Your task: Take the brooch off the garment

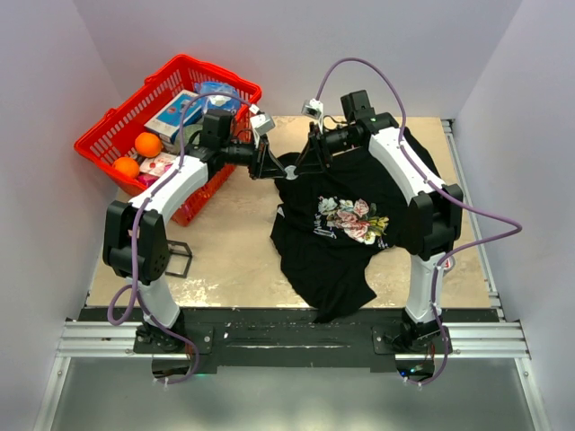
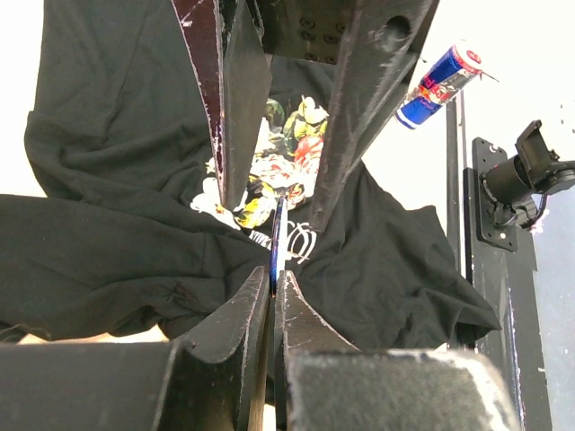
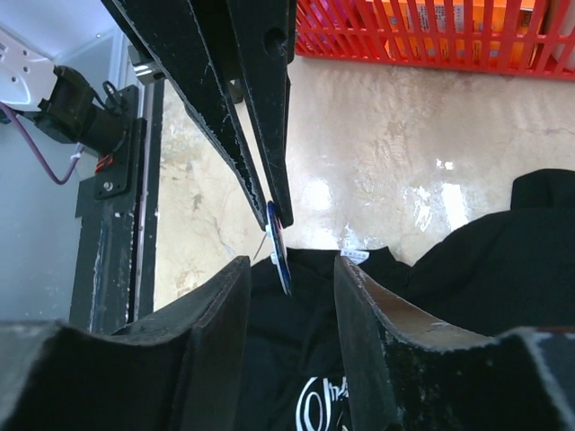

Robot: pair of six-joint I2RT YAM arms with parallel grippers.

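The garment (image 1: 350, 233) is a black T-shirt with a floral print, lying crumpled on the right half of the table. The brooch (image 1: 290, 174) is a tiny round blue pin by the collar. My left gripper (image 2: 274, 280) is shut on the brooch (image 2: 276, 242), which shows edge-on between its tips. In the right wrist view the brooch (image 3: 278, 242) hangs from those tips above the collar of the garment (image 3: 296, 359). My right gripper (image 3: 292, 262) stands open around it without touching. Whether the pin still catches the cloth I cannot tell.
A red basket (image 1: 103, 144) at the back left holds oranges and boxes. A blue and silver can (image 2: 440, 85) lies beyond the shirt. A small black frame (image 1: 177, 259) sits beside the left arm. Bare tabletop (image 1: 234, 242) lies left of the shirt.
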